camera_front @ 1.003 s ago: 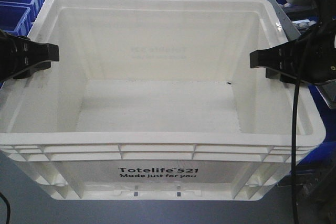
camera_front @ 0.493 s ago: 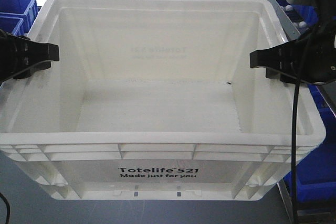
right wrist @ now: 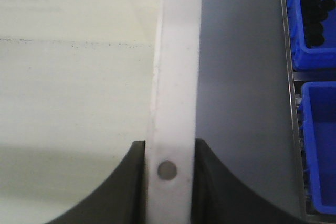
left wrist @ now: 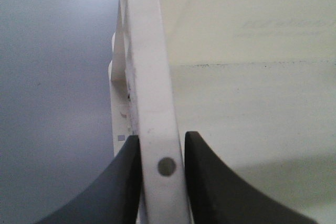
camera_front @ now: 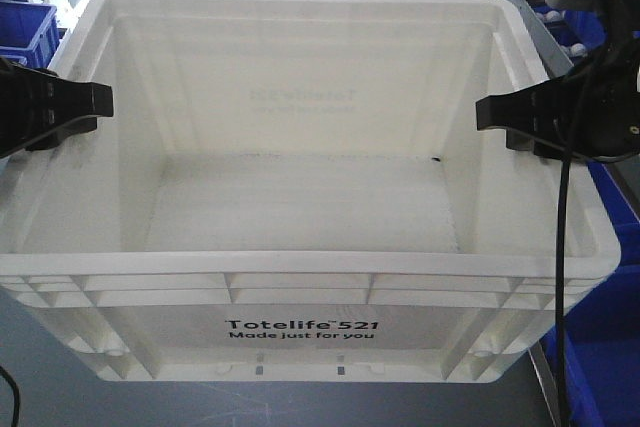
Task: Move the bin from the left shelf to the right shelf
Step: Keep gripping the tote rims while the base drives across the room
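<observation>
Two grippers hold the bin [camera_front: 300,282], a big white tote that fills the front view with its printed side facing the camera and its inside bare. Left gripper [camera_front: 98,100] sits on the left side rim, right gripper [camera_front: 484,112] on the right side rim, roughly level with each other. Left wrist view: dark fingers [left wrist: 123,184] pinch the rim wall, one outside and one inside, with a small grey dot [left wrist: 166,167] on the rim between them. The right wrist view shows the same clamp, with fingers [right wrist: 126,184] tight against both faces of the rim. Whether the tote's base rests on anything, I cannot tell; grey floor [left wrist: 52,77] shows past its outer wall. One black cable [camera_front: 560,247] hangs from the right arm and drapes across the tote's right front corner. Surroundings are crowded: blue bins [camera_front: 25,27] lie close behind the left rim, and more blue bins [camera_front: 600,347] stand low on the right. A slanted metal shelf rail [camera_front: 515,2] runs just beyond the far right corner. Right wrist view shows a blue tray [right wrist: 315,19] holding dark round parts, just beside the rail.
</observation>
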Robot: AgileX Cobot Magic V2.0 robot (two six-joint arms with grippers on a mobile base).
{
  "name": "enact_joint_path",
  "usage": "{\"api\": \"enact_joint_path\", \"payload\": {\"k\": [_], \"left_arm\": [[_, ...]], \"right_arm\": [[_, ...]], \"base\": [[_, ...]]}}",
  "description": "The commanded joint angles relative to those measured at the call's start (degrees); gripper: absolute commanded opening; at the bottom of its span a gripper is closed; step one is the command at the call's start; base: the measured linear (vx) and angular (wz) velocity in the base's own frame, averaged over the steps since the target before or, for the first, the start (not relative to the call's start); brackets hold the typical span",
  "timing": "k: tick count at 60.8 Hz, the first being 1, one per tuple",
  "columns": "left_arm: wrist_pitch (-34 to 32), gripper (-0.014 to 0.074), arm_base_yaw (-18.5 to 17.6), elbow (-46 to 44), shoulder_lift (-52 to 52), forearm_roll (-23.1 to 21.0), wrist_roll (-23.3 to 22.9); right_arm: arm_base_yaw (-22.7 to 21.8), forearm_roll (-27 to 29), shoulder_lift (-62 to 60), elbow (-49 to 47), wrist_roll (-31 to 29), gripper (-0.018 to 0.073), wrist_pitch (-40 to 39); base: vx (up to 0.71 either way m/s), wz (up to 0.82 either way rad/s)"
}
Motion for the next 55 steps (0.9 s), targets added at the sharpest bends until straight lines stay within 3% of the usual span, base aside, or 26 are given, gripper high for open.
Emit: {"api": "enact_joint_path", "payload": {"k": [1,55], "left_arm": [[-5.8,-0.0007,0.2,-2.3,-2.4,2.1,1.5],[-5.8,-0.0006,0.2,-2.3,-2.4,2.1,1.5]], "right_arm": [[-1.0,-5.4,-2.1,-2.2,-0.2,-0.0009,-6.1],[-1.0,-5.4,-2.1,-2.2,-0.2,-0.0009,-6.1]], "base": [[0.36,0.03],[0.38,0.03]]}}
